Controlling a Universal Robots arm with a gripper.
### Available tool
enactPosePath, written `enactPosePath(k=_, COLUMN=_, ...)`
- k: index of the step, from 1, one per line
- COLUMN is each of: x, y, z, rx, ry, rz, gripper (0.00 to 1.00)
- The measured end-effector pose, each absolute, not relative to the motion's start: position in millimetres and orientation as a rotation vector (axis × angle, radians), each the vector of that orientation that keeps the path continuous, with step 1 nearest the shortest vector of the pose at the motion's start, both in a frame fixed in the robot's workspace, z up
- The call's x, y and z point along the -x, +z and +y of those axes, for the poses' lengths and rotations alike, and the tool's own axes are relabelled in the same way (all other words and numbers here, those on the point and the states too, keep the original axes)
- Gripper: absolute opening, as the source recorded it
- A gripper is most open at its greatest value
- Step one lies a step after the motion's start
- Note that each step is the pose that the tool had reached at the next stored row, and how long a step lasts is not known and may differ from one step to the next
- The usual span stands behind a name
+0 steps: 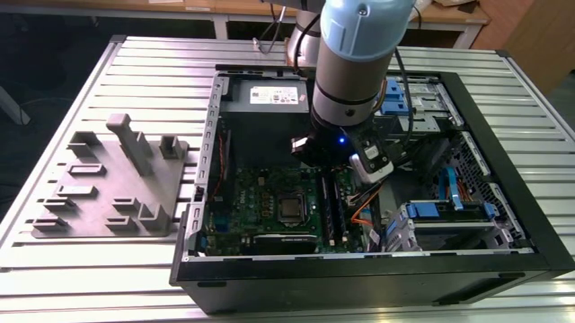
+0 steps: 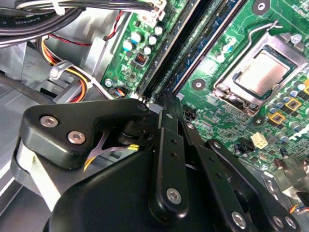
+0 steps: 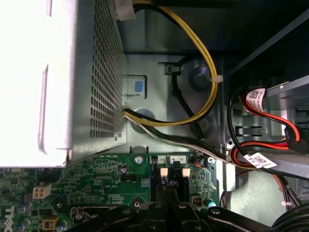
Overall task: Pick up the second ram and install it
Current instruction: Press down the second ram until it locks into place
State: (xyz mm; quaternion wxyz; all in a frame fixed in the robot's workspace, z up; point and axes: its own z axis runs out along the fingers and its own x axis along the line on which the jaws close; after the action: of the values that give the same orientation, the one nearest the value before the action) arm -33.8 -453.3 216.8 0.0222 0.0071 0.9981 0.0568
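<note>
View of the rig at the memory slots. I see the arm (image 1: pixel 355 60) reaching down into an open computer case (image 1: pixel 516 182) that lies on its side on the slatted metal table (image 1: pixel 161 60). The hand (image 1: pixel 319 161) sits low over the motherboard (image 1: pixel 260 202), at the end of the slot bank nearest the power supply (image 1: pixel 265 101).

In the second wrist view, the hand (image 2: pixel 166 96) ends right at the near end of the long black slots (image 2: pixel 169 53), which run away from it beside the processor socket (image 2: pixel 263 72). The hand is clenched.

I make out the second ram (image 1: pixel 327 205) in the exterior view as a thin dark strip lying along the slot bank, starting just under the hand and running toward the case's open front edge. I cannot tell whether it is fully seated or whether the hand touches it.

In the first wrist view, the hand (image 3: pixel 171 208) appears just below two pale slot latches (image 3: pixel 163 172). A perforated metal box (image 3: pixel 96 72) and a looping yellow cable (image 3: pixel 203 53) lie beyond.

A grey fixture (image 1: pixel 108 188) stands on the table at the exterior view's left, well apart from the case.
</note>
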Motion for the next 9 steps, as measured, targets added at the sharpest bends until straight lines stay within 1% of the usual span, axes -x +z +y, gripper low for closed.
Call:
enactPosePath(k=5, x=34, y=229, z=-453, rx=-0.022, ry=0.175, rz=3.092, gripper=0.07)
enactPosePath(k=9, x=34, y=231, z=-453, rx=-0.022, ry=0.176, rz=3.092, gripper=0.07)
